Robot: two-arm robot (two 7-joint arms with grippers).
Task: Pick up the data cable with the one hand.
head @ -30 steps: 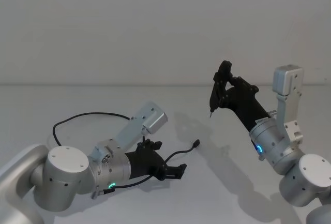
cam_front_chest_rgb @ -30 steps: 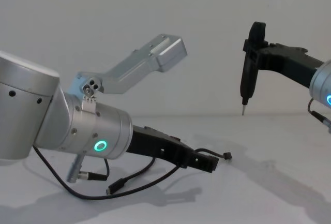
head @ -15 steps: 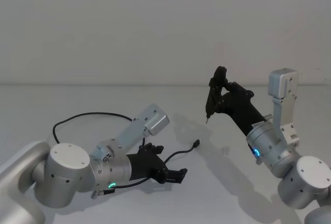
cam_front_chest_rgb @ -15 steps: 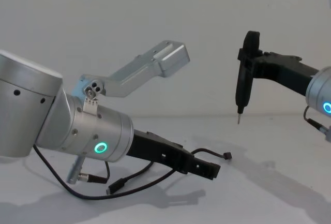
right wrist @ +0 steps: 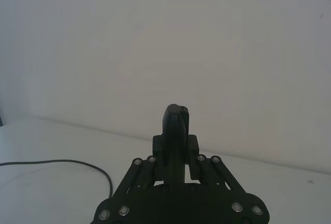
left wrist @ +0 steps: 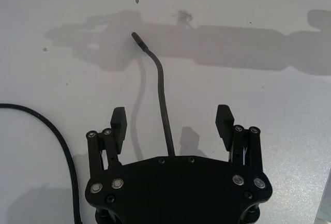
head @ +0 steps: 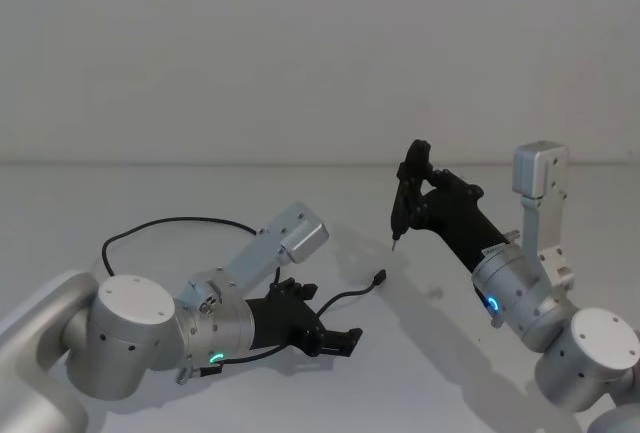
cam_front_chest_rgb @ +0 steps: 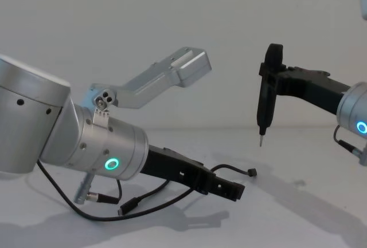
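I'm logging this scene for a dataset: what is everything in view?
data cable: 1, black, lying loosely curved left of centre
pen-shaped tool: 1, black with metal tip, tip down in the air
table: 1, white, under the cable
lead with silver connector: 1, black, at the left arm's wrist
left gripper: 1, black, open, low, astride the cable
right gripper: 1, black, shut on the tool, raised at right

A bare white table (head: 420,383) carries the loosely looped black data cable (head: 180,219).
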